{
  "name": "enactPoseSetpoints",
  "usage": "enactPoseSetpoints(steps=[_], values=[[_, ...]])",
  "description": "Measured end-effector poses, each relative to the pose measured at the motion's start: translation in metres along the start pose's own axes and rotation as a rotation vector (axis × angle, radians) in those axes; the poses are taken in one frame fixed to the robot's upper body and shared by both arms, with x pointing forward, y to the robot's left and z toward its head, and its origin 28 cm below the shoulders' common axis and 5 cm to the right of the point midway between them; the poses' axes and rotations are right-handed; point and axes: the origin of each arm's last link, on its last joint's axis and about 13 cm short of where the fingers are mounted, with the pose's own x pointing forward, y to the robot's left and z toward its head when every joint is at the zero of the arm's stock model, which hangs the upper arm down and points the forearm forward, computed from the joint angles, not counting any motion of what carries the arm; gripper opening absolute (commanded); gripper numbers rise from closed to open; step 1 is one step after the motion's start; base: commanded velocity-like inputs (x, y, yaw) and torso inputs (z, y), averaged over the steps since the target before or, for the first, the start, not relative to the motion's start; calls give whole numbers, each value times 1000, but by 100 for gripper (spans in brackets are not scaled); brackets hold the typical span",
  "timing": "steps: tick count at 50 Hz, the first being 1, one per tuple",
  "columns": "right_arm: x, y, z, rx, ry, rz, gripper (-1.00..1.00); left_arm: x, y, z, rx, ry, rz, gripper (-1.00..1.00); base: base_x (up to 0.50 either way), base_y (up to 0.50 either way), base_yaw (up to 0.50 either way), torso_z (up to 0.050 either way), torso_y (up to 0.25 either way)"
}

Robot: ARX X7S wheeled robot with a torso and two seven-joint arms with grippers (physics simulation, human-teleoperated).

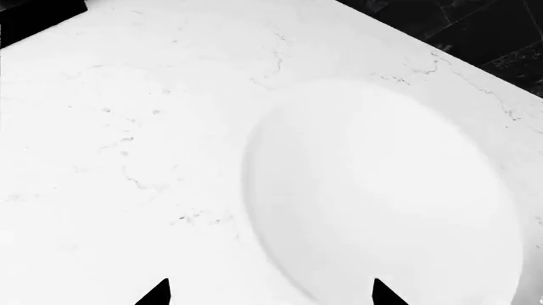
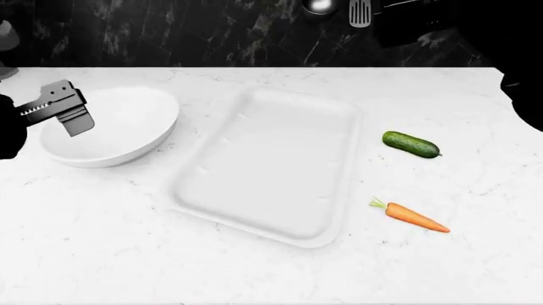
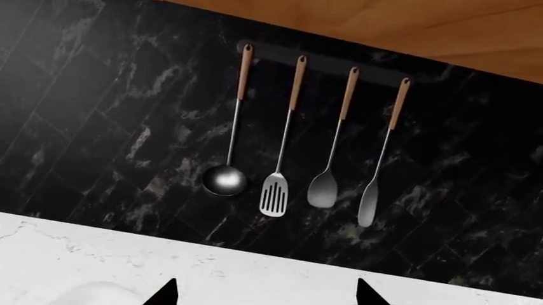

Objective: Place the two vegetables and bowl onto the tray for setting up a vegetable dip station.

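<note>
A: Left wrist view?
B: Left gripper (image 1: 269, 293) spread wide above the bowl (image 1: 382, 197), empty.
A: Head view?
B: Bowl near the bench's (image 2: 102, 254) left edge, tray (image 2: 271, 165) central, cucumber (image 2: 411, 144) and carrot (image 2: 414, 216) toward the right edge.
A: Right wrist view?
B: Right gripper (image 3: 264, 293) wide, empty, facing the hanging utensils (image 3: 297, 146).
</note>
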Motion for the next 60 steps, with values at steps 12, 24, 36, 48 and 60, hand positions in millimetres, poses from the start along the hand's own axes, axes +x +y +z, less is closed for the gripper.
enactPoseSetpoints(steps=[12,24,36,48,60], values=[[1,2,-2,1,8,9,100,10,-10,4,-90,81,-50,100,0,0,0,0,0],[2,3,-5,2,14,14,100,15,-15,19,-165,81,-59,100,0,0,0,0,0],[3,4,-7,6,19,17,100,36,-19,28,-214,96,-10,100,0,0,0,0,0],[3,3,-8,10,21,17,100,60,-27,26,-224,125,39,100,0,0,0,0,0],[4,3,-9,11,24,17,100,81,-29,17,-233,162,84,100,0,0,0,0,0]])
